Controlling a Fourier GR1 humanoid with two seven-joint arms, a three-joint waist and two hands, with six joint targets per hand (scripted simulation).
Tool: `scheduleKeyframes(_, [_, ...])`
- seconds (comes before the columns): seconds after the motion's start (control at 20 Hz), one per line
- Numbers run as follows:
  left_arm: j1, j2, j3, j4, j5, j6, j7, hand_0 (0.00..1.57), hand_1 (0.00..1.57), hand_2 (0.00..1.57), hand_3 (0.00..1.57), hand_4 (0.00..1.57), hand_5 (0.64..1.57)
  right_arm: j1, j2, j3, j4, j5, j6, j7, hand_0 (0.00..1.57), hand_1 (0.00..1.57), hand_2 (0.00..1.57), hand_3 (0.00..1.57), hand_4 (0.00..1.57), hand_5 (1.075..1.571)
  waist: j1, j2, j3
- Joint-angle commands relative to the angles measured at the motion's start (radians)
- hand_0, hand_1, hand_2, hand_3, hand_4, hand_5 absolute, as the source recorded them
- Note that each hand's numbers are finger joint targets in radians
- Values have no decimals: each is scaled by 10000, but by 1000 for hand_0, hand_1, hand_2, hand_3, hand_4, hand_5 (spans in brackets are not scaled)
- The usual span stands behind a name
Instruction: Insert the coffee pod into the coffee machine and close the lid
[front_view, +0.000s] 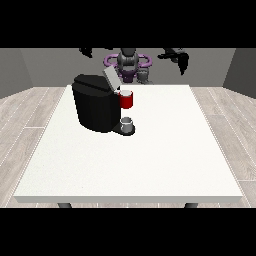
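Observation:
The black coffee machine (95, 107) stands on the table's left half, towards the back. Its grey lid (111, 78) is tilted up and open. On the machine's right side sits a red pod holder (127, 101), and a pale round thing, seemingly the coffee pod (126, 92), rests in its top. Both hands are raised well above the table near the robot. The hand at the view's right (176, 56) hangs with fingers pointing down and holds nothing. The hand at the view's left (86, 51) is a small dark shape up behind the machine.
A small grey cup (128, 123) stands on the machine's base below the red holder. The white table (165, 150) stretches wide towards the camera and to the right. The robot's torso (128, 62) is behind the far edge.

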Motion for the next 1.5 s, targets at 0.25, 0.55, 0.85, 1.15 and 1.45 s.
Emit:
scheduleKeyframes(0.25, [647,-195,-665,-1691,623,243,429,0,0,0,0,0,1571,-1622,368,-253,1037,-26,-178,141,0,0,0,0,0,1571,162,1296,1])
scheduleKeyframes(0.55, [1073,203,-950,-2885,793,303,777,0,0,0,0,0,1571,-1633,204,-623,2273,-142,329,-899,0,0,0,0,0,1571,147,1816,2])
scheduleKeyframes(0.85, [268,397,-718,-3352,1100,1056,1740,0,0,0,0,0,1571,-2301,550,-275,2700,276,84,-931,0,0,0,0,0,1571,-229,2002,2])
scheduleKeyframes(1.15, [1226,721,-819,-3678,1565,569,1286,0,0,0,0,0,1571,-2932,-229,-678,3421,201,917,-1085,0,0,0,0,0,1571,-81,2154,2])
scheduleKeyframes(1.45, [1407,701,-1032,-3679,1173,1071,746,0,0,0,0,0,1571,-3111,4,-687,3859,356,821,-1720,0,0,0,0,40,1571,-226,2467,2])
